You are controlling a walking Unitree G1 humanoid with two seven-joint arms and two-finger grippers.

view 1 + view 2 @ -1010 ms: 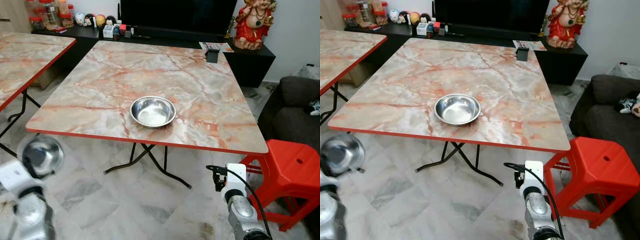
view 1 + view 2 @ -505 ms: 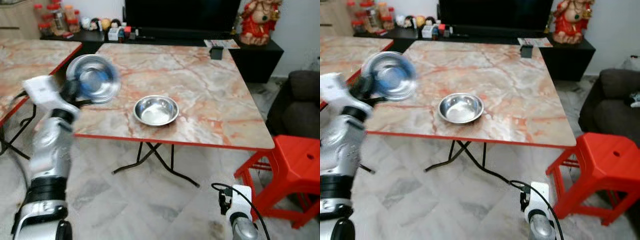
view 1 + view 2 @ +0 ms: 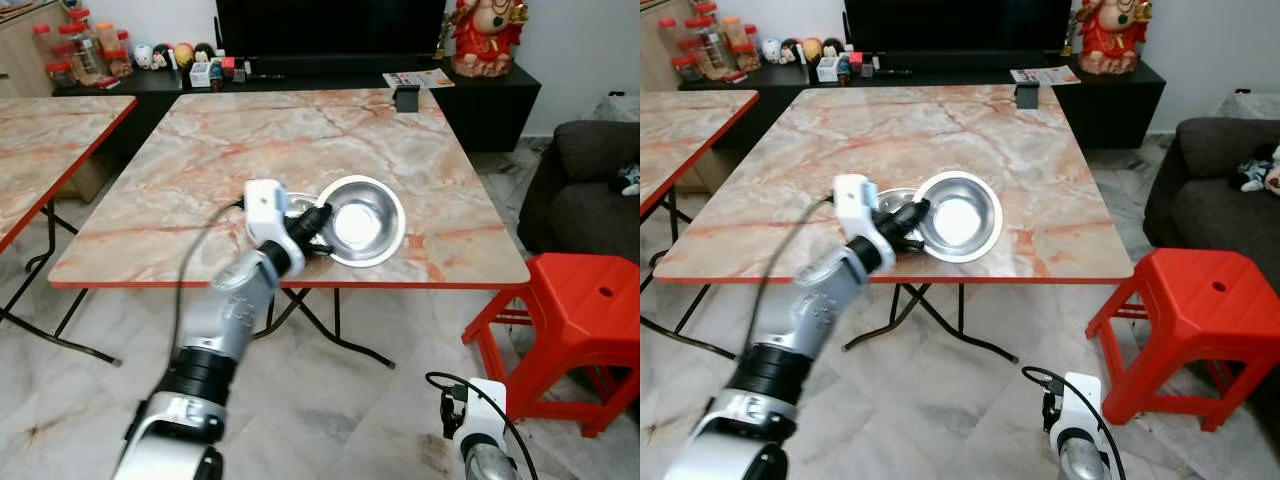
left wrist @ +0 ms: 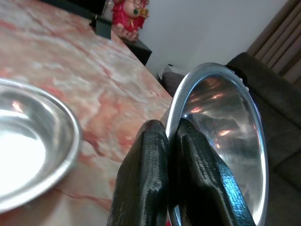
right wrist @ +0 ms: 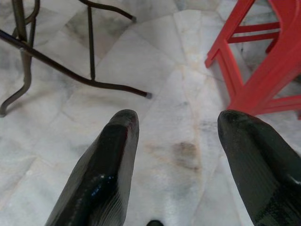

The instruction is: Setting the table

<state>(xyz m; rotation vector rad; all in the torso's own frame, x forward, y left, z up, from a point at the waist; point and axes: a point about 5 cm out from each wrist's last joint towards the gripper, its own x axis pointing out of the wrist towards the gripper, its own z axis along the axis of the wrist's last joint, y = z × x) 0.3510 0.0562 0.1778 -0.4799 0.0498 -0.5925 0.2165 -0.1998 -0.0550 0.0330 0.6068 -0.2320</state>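
My left gripper (image 3: 313, 224) reaches over the front of the marble table (image 3: 200, 150), shut on the rim of a steel bowl (image 3: 363, 206). This bowl is tilted, its hollow facing me, just above the tabletop. In the left wrist view both black fingers (image 4: 153, 179) pinch the bowl's rim (image 4: 221, 136). A second steel bowl (image 4: 28, 150) rests on the table right beside it, partly hidden behind my left wrist (image 3: 892, 199). My right gripper (image 5: 178, 155) hangs low over the floor, open with nothing between its fingers.
A red plastic stool (image 3: 585, 320) stands at the table's right corner, with a dark sofa (image 3: 590, 180) behind it. Another marble table (image 3: 40, 140) is at the left. A small black object (image 3: 406, 98) sits at the table's far edge. Folding table legs (image 5: 56, 66) cross the marble floor.
My left arm has swung the bowl from the table's left side across to the right of the resting bowl. The camera has shifted too. The right arm still hangs low.
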